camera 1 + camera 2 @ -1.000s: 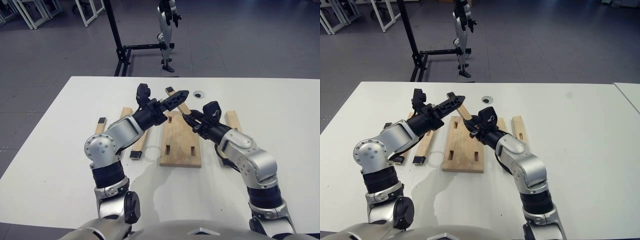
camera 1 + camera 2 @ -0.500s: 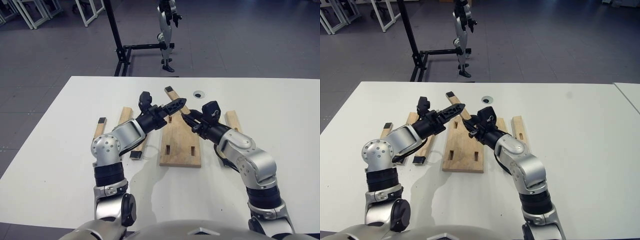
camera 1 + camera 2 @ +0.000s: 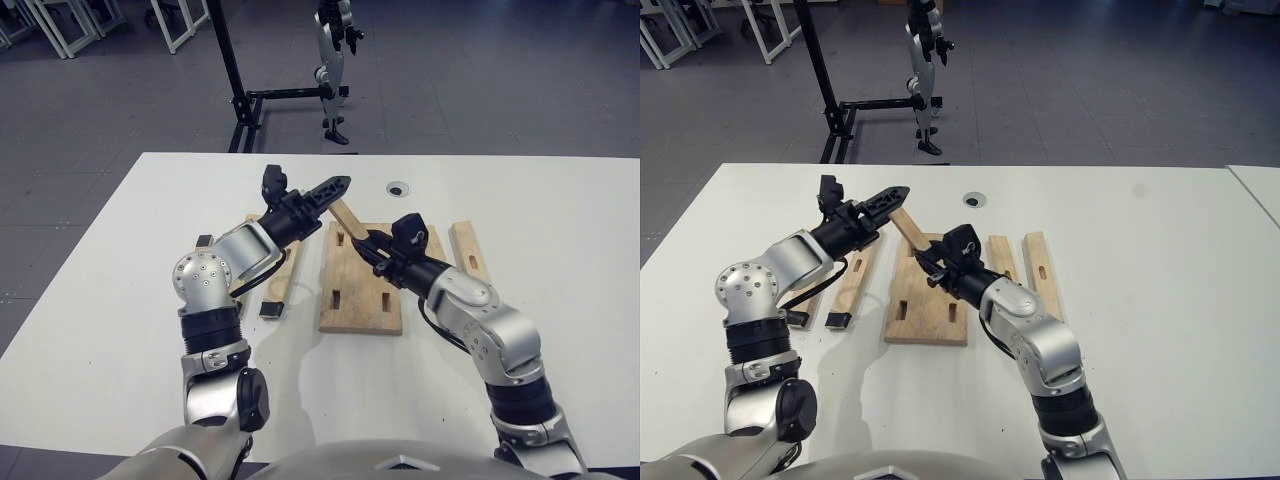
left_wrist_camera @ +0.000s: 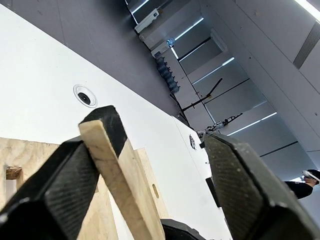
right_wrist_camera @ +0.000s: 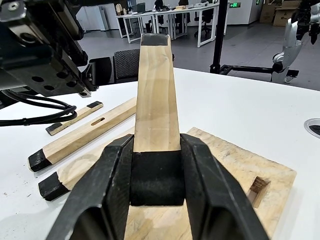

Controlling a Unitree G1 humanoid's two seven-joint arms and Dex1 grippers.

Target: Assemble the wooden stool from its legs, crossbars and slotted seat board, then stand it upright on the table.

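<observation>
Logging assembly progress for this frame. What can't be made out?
- Lower end of the leg: right end effector covers it in the eye views.
- Left wrist view: whether the left end effector touches the leg; they overlap.
- Eye views: wooden pieces left of the board, partly under the left arm.

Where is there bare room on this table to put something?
Bare: the broad stretch of table right of the two right-hand strips, and the near band in front of the seat board. Crowded: the middle, with the board, the left-hand strips, and the left gripper and right gripper at the raised leg.
</observation>
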